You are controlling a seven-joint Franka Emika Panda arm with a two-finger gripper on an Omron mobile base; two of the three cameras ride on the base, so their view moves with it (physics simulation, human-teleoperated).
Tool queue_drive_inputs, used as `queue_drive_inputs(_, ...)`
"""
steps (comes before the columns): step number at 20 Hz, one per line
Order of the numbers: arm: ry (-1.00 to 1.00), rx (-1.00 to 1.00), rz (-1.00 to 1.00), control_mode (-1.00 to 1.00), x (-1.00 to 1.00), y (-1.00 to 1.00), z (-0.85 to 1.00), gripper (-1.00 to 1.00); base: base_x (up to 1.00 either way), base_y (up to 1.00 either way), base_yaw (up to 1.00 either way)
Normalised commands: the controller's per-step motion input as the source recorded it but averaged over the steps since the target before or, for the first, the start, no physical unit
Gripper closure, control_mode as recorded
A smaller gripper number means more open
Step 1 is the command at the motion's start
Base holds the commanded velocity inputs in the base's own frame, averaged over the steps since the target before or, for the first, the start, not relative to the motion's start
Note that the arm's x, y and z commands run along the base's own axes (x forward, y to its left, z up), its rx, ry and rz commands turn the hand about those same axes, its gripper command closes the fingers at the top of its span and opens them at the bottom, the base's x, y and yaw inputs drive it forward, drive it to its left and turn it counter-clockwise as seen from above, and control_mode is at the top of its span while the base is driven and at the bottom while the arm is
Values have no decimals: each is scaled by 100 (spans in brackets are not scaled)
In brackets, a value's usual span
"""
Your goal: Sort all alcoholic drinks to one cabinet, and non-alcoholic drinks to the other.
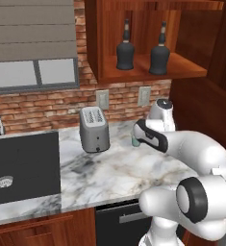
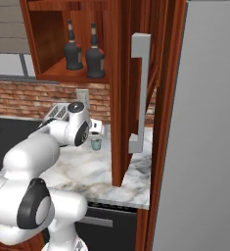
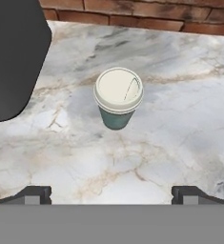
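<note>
The gripper hovers with its jaws spread wide above the lidded green cup, which stands upright on the marble surface. Two black bottles sit on the wooden cabinet shelf.

The arm rises from its base and bends forward at the elbow, the forearm reaching out over the counter toward the back wall. The wrist turns the hand downward. The gripper points down at the countertop, jaws spread wide with nothing between them; its two dark fingertips stand far apart.
</note>
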Motion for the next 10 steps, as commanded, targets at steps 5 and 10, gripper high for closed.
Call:
queue_drive_inputs(5,0,0,0,-100,13,0,-12,-100,0,0,0)
queue_drive_inputs(10,0,0,0,-100,19,0,-8,-100,0,0,0)
